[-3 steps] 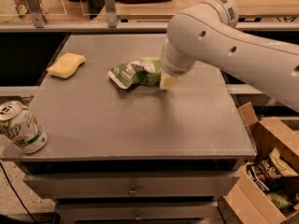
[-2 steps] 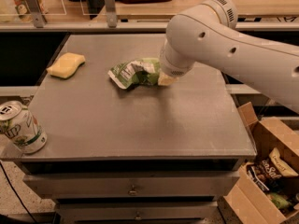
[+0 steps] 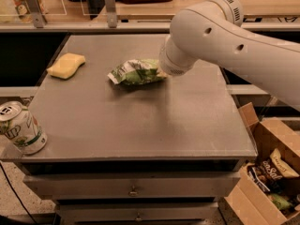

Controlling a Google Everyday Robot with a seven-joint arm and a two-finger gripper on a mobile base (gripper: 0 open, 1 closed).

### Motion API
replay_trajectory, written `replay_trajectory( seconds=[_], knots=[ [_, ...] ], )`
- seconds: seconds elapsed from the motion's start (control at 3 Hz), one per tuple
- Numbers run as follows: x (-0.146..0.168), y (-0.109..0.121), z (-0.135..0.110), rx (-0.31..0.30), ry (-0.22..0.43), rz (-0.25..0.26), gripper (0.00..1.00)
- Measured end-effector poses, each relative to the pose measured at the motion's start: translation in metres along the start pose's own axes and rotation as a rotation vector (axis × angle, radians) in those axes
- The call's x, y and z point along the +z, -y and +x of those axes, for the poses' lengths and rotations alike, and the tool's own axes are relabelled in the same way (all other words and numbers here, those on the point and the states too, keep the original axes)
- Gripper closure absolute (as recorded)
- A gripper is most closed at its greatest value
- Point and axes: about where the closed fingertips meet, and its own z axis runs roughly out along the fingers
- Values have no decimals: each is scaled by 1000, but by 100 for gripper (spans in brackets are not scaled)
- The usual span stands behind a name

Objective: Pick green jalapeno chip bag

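Note:
The green jalapeno chip bag (image 3: 137,72) lies crumpled on the grey table (image 3: 140,121), a little behind its middle. It is light green and white with white lettering. My gripper (image 3: 162,72) is at the bag's right end, at the tip of the thick white arm (image 3: 220,41) that comes in from the right. The wrist hides most of the gripper and where it meets the bag.
A yellow sponge (image 3: 66,65) lies at the table's back left. A green-and-white soda can (image 3: 21,128) stands at the front left corner. An open cardboard box (image 3: 269,172) with dark snack bags sits on the floor to the right. Drawers are below the tabletop.
The wrist has shifted slightly up and toward the bag. The yellowish gripper tip seen earlier below the wrist no longer shows. The bag stays in about the same spot.

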Motion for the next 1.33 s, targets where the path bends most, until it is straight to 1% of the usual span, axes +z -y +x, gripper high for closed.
replay_trajectory(
  seconds=[0.33,0.67,1.0,1.33],
  knots=[
    [-14,6,-4,27,40,11,100],
    [-38,19,-6,58,78,39,100],
    [-65,38,-4,107,123,74,100],
    [-87,53,5,156,155,109,100]
  ],
)
